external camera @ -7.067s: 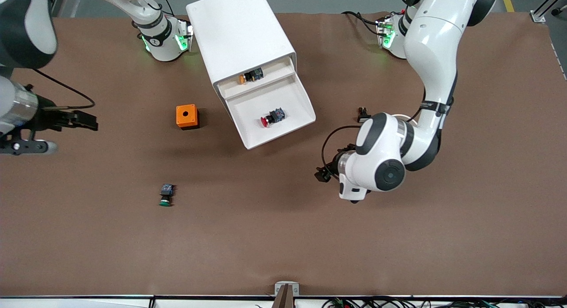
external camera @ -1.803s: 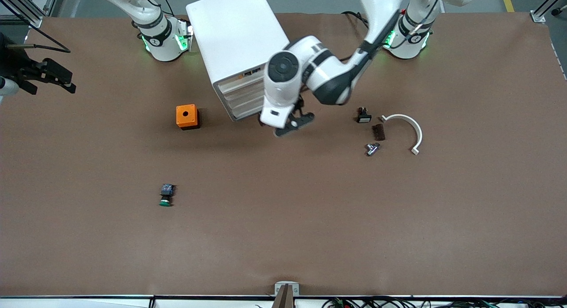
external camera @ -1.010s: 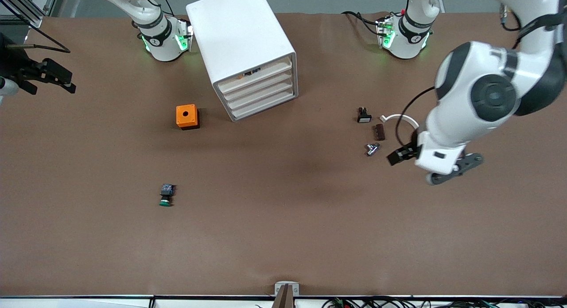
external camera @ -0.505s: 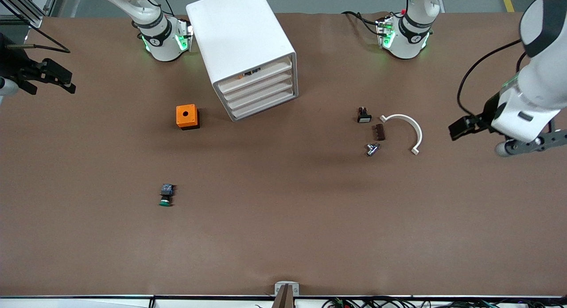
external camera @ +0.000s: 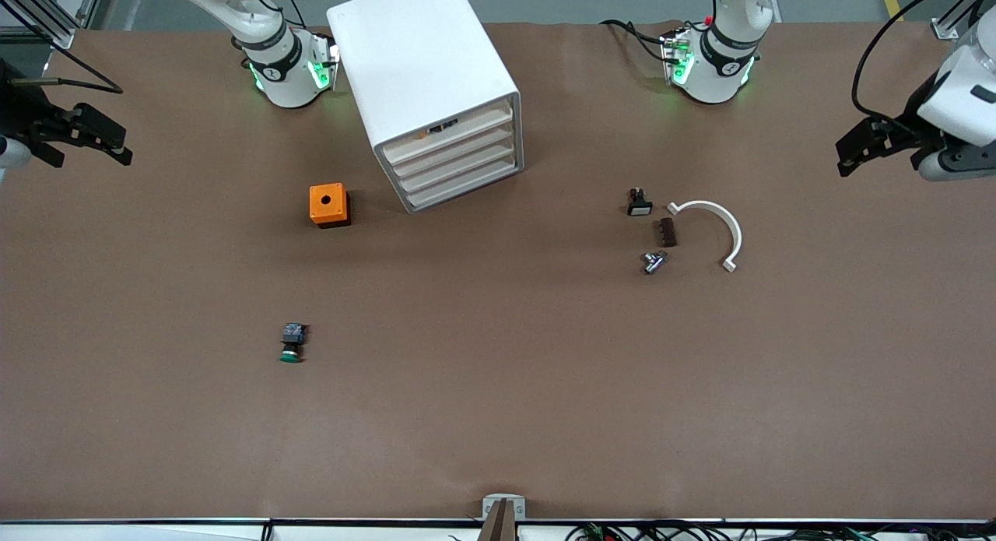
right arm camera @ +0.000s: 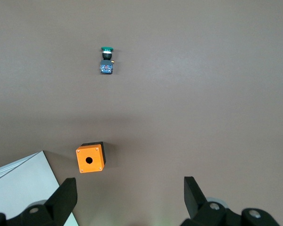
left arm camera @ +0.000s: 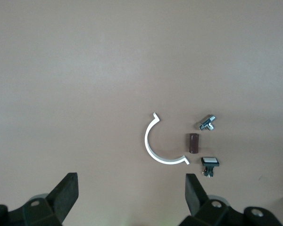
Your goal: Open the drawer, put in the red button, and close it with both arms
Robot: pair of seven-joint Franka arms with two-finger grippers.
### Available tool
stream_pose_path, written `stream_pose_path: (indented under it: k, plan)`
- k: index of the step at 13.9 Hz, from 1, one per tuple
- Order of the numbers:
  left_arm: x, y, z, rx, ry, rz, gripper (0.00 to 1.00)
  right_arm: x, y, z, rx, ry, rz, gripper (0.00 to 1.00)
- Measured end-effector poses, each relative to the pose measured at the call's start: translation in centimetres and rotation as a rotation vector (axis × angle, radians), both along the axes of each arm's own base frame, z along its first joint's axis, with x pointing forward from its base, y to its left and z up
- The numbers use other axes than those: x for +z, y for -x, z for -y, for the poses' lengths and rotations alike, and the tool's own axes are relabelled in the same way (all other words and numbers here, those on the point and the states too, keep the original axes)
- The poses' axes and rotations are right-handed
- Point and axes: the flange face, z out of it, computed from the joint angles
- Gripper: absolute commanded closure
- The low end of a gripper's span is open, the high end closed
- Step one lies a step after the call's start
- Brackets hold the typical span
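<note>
All 4 drawers look flush in the white cabinet [external camera: 432, 82], the second-highest drawer [external camera: 453, 143] included, so the red button's presumably inside, unseen. Left gripper [left arm camera: 130, 195] and right gripper [right arm camera: 127, 197] hang spread wide, empty; just park clear.

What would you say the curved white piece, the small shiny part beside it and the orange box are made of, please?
The curved white piece looks like matte white plastic: thin, evenly coloured, no glint. The small shiny part seems to be metal, given its bright silvery highlights. The orange box appears to be moulded plastic, with a uniform colour and a black base.
</note>
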Motion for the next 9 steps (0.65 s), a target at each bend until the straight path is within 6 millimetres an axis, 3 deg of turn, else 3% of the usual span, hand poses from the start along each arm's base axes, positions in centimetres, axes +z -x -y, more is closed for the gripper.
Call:
stream_pose_path:
  k: [9]
  plan:
    - [0.22, 0.79, 0.18, -0.05, 0.021, -0.017, 0.0, 0.23, -0.05, 0.0, 0.0, 0.0, 0.012, 0.0]
